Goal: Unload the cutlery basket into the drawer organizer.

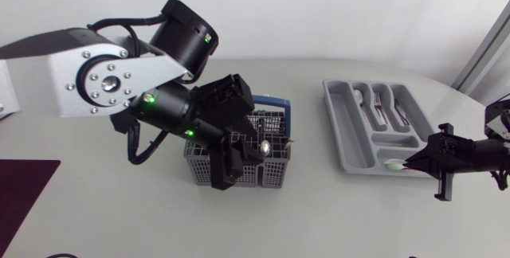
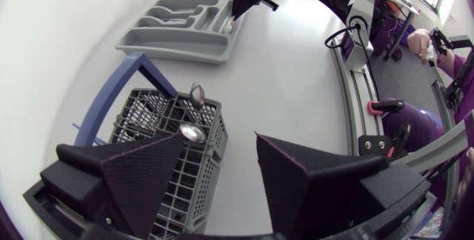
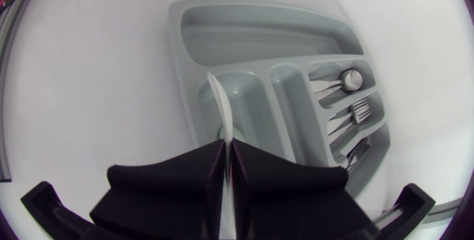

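Fingers (image 3: 170, 188) pinch utensil (image 3: 226, 118) over organizer (image 3: 252, 18); basket (image 1: 275, 174) holds spoons (image 2: 191, 131)

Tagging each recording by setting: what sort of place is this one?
Probably a robotics test bench, not a real kitchen: a plain white table with a grey cutlery basket and a drawer organizer, and a left arm and right arm over them.

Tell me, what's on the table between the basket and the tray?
Nothing. The head view shows only bare table between the basket and the tray.
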`<action>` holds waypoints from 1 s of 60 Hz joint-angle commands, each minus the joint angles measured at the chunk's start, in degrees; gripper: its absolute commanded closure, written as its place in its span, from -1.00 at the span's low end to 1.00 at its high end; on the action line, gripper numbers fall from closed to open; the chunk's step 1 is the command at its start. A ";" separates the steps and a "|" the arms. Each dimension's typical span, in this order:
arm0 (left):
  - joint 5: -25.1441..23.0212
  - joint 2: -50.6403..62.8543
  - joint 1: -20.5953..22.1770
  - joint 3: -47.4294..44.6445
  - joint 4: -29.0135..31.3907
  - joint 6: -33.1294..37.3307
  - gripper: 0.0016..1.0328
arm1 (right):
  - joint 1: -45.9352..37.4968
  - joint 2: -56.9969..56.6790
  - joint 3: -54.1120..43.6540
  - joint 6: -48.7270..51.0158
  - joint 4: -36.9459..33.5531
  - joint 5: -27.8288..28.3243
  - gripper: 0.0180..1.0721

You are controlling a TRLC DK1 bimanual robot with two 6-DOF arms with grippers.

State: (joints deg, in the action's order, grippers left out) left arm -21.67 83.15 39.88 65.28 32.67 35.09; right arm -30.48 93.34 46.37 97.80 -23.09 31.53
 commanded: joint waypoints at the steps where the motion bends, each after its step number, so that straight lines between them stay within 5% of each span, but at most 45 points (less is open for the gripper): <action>1: -0.83 1.22 0.64 -1.20 0.29 -2.22 -0.72 | 0.16 1.85 0.74 2.13 2.79 -0.94 0.85; 9: -0.74 1.84 1.34 0.11 1.35 -5.82 -0.72 | 0.60 2.99 0.92 1.43 6.04 -1.56 0.76; 26: -0.57 6.76 1.78 7.41 8.03 -18.13 -0.72 | 2.00 0.26 -1.98 -0.94 10.88 -2.09 0.01; 60: 4.01 14.05 0.46 12.60 6.62 -32.02 -0.65 | 7.45 -28.21 -14.11 -14.39 6.30 2.57 -0.39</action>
State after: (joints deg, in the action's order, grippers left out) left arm -18.52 96.18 40.62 76.05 39.94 5.54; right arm -23.99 68.29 34.65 86.06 -15.29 33.26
